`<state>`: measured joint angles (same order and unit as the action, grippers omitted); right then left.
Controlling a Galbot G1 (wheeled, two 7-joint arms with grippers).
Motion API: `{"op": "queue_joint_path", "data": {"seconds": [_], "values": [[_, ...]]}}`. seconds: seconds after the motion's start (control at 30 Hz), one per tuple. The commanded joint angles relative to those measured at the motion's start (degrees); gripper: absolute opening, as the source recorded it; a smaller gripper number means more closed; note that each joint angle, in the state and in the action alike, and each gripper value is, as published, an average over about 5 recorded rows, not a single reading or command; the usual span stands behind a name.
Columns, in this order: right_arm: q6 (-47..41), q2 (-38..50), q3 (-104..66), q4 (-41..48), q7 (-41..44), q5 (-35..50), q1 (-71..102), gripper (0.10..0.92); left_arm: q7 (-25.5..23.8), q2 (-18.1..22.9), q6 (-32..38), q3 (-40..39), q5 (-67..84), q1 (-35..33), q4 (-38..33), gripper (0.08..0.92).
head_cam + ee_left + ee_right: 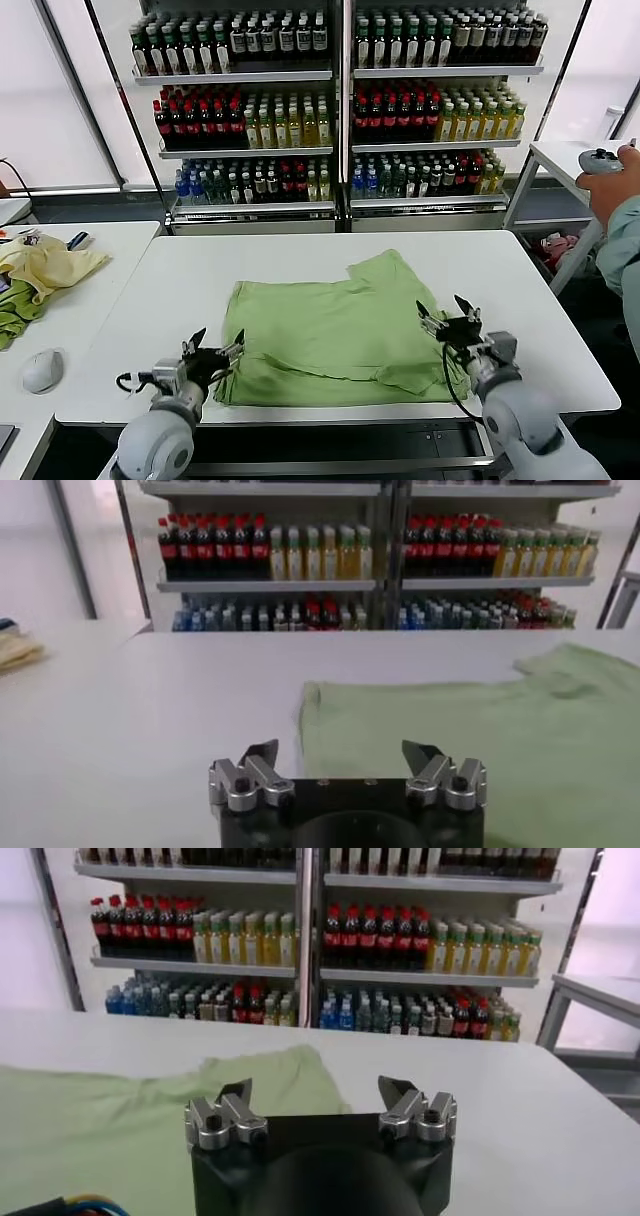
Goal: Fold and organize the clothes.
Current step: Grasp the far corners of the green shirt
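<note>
One light green shirt (335,325) is laid flat on the white desk (150,300), its long axis running across the desk from left to right, with one sleeve projecting toward the far right. The left tool (212,353) is held spread at the shirt's near left corner; the right tool (447,317) is held spread above its near right edge. Nothing is pinched by either.

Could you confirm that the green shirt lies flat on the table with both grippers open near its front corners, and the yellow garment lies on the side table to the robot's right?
Not quite: the yellow garment lies on the side table to the robot's left, as the head view shows. The rest holds: the shirt lies flat on the table, with the left gripper and right gripper open near its front corners.
</note>
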<state>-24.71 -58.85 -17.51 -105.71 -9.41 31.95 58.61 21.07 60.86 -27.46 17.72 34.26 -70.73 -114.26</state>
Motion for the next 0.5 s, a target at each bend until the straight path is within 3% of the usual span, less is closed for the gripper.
{"op": "queue_joint_path", "data": {"seconds": [0.03,0.5], "values": [[-3.3,-2.2,11.5,18.7,-1.6,2.2,-22.4,0.823,-0.1,1.0,0.2,-9.4,1.8,24.2,21.0,0.821],[-4.5,-9.4,18.1,38.6,-0.7,0.9,-36.1,0.823,-0.2,5.6,0.2,-13.4,0.0,35.4,38.7,0.823]]}}
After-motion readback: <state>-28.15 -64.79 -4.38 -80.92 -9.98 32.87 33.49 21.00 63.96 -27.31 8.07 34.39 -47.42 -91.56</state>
